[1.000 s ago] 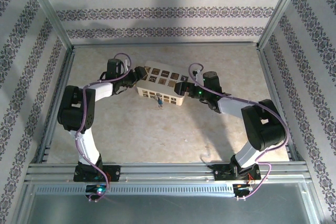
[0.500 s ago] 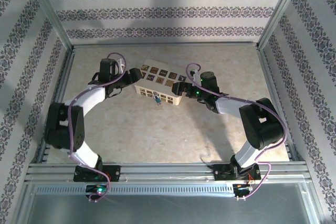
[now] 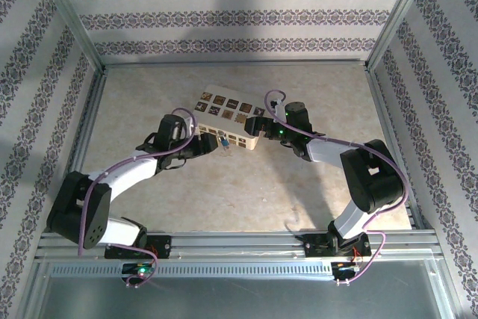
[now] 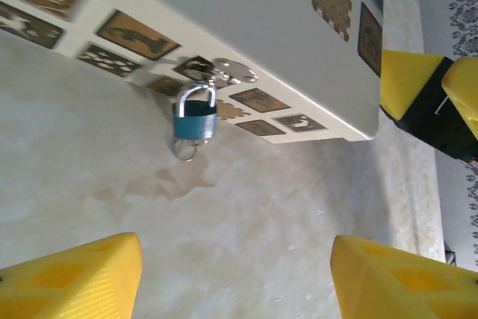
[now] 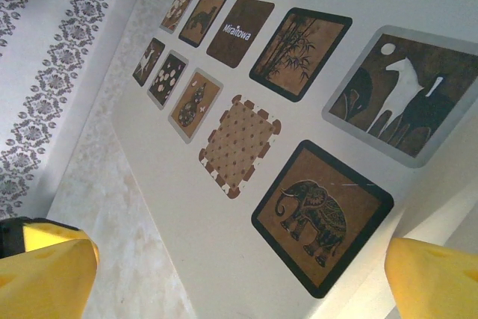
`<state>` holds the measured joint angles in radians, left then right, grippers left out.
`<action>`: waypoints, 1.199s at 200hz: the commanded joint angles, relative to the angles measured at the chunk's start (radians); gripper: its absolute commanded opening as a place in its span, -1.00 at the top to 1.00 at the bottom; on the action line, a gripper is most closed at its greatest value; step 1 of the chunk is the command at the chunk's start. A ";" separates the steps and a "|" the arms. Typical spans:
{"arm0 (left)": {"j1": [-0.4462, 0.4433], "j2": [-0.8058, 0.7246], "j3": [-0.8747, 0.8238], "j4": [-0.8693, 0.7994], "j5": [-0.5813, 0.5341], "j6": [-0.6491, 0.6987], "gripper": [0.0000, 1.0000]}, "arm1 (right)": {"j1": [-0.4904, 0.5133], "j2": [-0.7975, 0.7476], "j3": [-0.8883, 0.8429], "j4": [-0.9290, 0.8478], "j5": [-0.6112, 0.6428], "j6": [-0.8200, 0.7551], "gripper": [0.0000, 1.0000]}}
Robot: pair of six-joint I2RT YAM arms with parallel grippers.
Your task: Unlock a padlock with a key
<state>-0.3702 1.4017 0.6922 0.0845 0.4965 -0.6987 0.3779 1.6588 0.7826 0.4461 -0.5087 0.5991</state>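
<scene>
Tabletop (image 3: 246, 188) — left arm (image 3: 138, 168) low, outstretched; padlock (image 4: 195, 120) ahead

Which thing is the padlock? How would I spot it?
In the middle of the beige table lies a white box covered in brown picture tiles. On its near side, a small padlock with teal body and silver shackle hangs from a silver hasp. Nothing else there is teal; its neighbours are flat brown tiles.
</scene>
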 commanded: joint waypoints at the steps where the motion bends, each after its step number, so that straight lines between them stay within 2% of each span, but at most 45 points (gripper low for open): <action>1: -0.010 0.031 0.001 0.133 -0.011 -0.059 -0.34 | 0.009 -0.004 -0.002 0.023 0.016 -0.021 -0.97; 50: 0.013 0.044 0.035 0.116 -0.039 -0.043 -0.40 | -0.011 0.032 0.050 0.013 0.012 -0.030 -0.97; 84: 0.085 0.007 0.041 0.079 -0.037 -0.026 -0.42 | -0.025 0.087 0.117 0.010 -0.006 -0.036 -0.97; 120: 0.202 0.020 0.097 0.028 -0.007 0.040 -0.48 | -0.032 0.143 0.169 0.005 -0.014 -0.035 -0.97; 152: 0.265 0.117 0.197 -0.016 -0.021 0.113 -0.48 | -0.031 0.174 0.203 0.006 -0.025 -0.025 -0.97; 213: 0.271 0.393 0.431 -0.042 0.001 0.175 -0.44 | -0.025 0.196 0.230 0.003 -0.034 -0.018 -0.97; 240: 0.262 0.449 0.486 -0.045 0.038 0.164 -0.40 | -0.025 0.197 0.234 -0.004 -0.042 -0.022 -0.97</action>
<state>-0.1043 1.8278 1.1320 0.0704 0.4957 -0.5598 0.3492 1.8442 0.9848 0.4370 -0.5171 0.5846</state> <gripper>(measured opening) 0.705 0.985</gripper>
